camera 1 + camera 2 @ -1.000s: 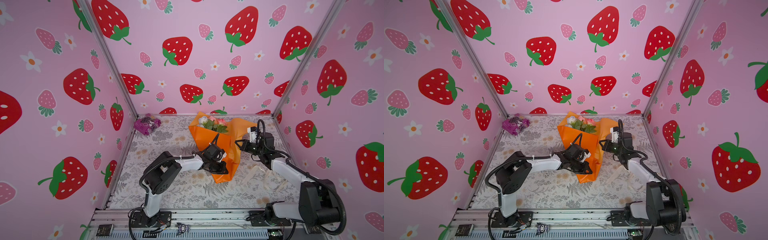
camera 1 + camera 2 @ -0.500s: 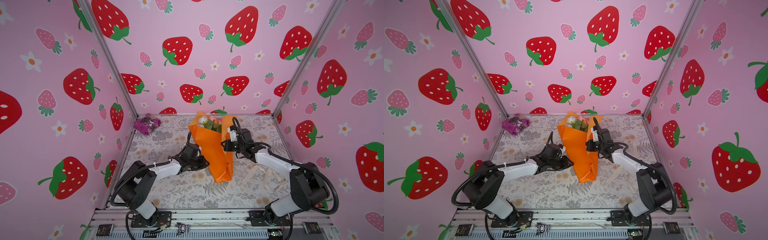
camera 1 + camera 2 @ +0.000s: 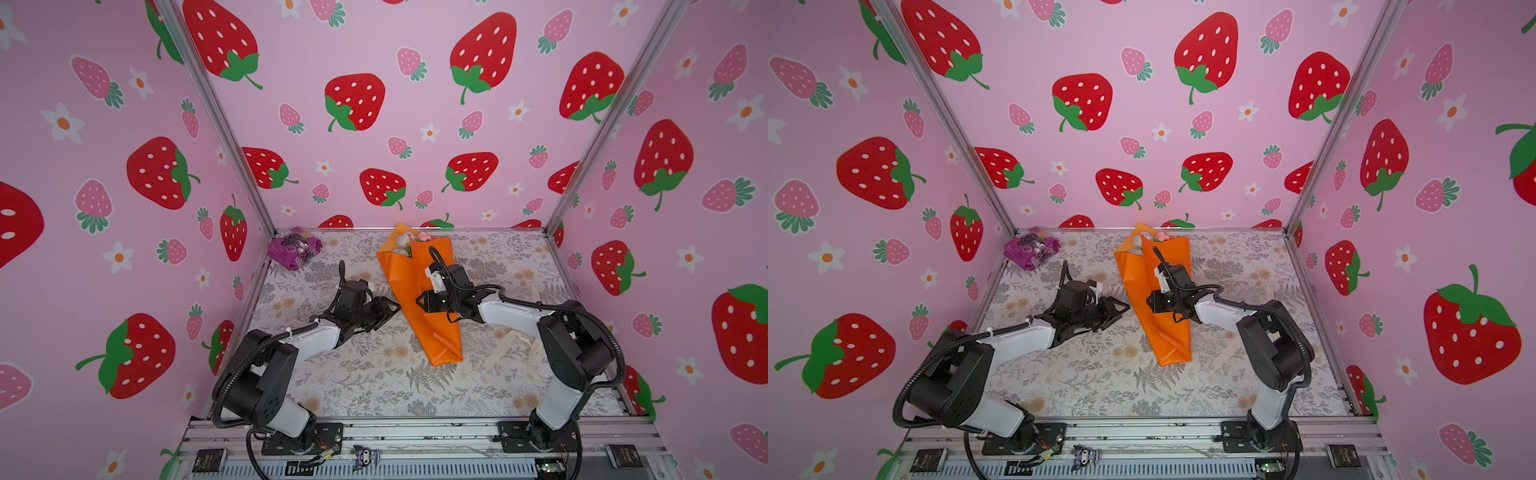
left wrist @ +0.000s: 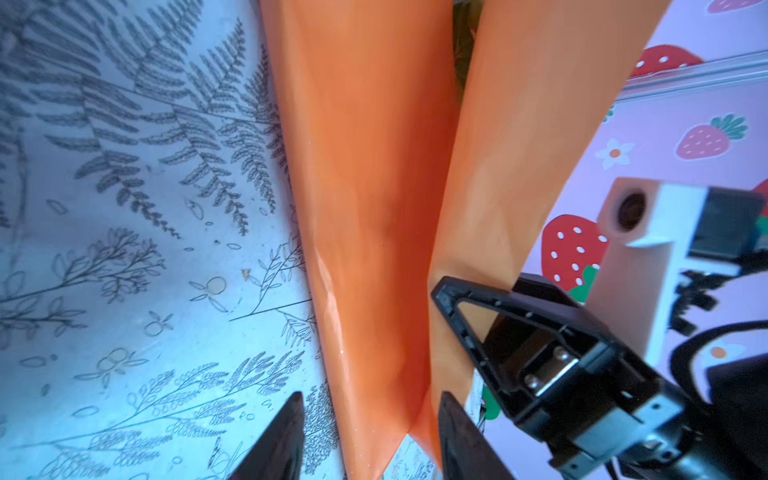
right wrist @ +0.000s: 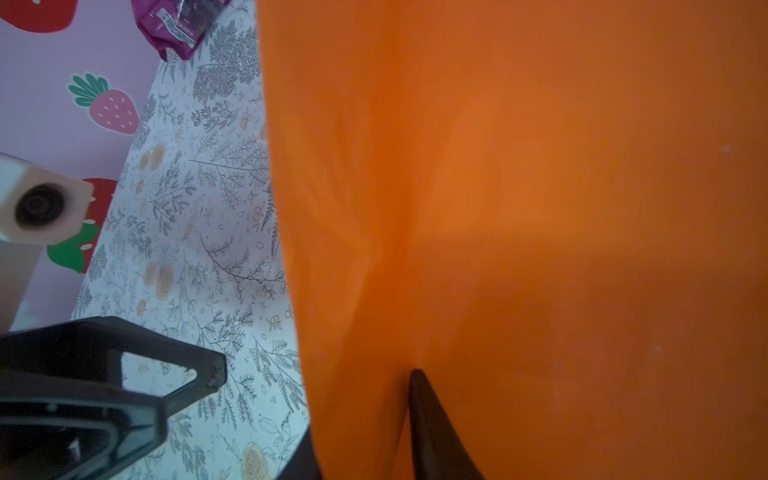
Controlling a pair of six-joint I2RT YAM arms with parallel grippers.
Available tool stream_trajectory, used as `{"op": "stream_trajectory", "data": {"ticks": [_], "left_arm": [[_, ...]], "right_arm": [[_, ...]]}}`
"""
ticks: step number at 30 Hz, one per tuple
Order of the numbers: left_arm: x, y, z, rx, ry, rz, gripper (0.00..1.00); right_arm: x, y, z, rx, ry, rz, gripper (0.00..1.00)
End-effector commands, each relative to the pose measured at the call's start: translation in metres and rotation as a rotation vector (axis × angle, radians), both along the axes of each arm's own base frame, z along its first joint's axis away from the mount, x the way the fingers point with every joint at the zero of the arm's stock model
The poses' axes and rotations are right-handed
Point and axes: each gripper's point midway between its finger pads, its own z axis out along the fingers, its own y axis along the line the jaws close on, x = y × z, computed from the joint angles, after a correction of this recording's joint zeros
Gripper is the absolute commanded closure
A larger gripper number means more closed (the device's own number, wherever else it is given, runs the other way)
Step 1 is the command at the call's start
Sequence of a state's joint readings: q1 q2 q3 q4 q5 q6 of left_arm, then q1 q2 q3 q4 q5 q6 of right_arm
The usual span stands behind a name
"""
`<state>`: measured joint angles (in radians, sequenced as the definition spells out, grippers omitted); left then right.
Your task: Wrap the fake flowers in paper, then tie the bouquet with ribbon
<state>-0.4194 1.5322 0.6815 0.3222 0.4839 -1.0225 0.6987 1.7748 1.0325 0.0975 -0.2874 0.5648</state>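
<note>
bouquet (image 3: 432,332) lies 12-to-6, blooms (image 3: 423,237) at 12. My L gripper (image 3: 388,316) is spread, just at its 9; R gripper (image 3: 420,302) is nearer, on top, jaws half hidden, can't tell.

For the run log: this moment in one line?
bouquet of fake flowers in orange wrapping paper: lying, untied | left gripper: jaws open at its edge | right gripper: on top of it, paper edge between its jaws

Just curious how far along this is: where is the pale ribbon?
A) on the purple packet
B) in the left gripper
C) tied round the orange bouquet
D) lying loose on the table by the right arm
D: in a top view the pale ribbon lies on the table beside the right arm, apart from the bouquet of fake flowers.
</note>
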Motion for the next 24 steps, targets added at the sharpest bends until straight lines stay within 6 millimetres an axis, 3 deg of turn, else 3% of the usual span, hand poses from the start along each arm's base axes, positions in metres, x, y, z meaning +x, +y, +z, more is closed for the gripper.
{"op": "stream_trajectory", "data": {"ticks": [1,4,10,14,20,24], "left_arm": [[0.009,-0.015,0.019,-0.093,-0.025,-0.045,0.41],[0.018,-0.022,0.025,-0.112,-0.037,-0.059,0.39],[0.038,-0.022,0.023,-0.104,-0.04,-0.04,0.35],[0.051,-0.027,0.011,-0.091,-0.014,-0.037,0.34],[0.054,-0.033,-0.015,-0.094,0.065,-0.029,0.39],[0.053,-0.04,-0.019,-0.105,0.073,-0.049,0.46]], "right_arm": [[-0.01,0.013,0.003,0.093,0.022,0.038,0.64],[-0.015,0.015,0.005,0.143,0.025,0.048,0.55],[-0.025,0.014,-0.007,0.174,0.059,0.058,0.52],[-0.029,0.013,-0.011,0.188,0.071,0.056,0.52],[-0.032,0.013,-0.011,0.21,0.078,0.056,0.52],[-0.033,0.012,-0.01,0.214,0.08,0.056,0.52]]}}
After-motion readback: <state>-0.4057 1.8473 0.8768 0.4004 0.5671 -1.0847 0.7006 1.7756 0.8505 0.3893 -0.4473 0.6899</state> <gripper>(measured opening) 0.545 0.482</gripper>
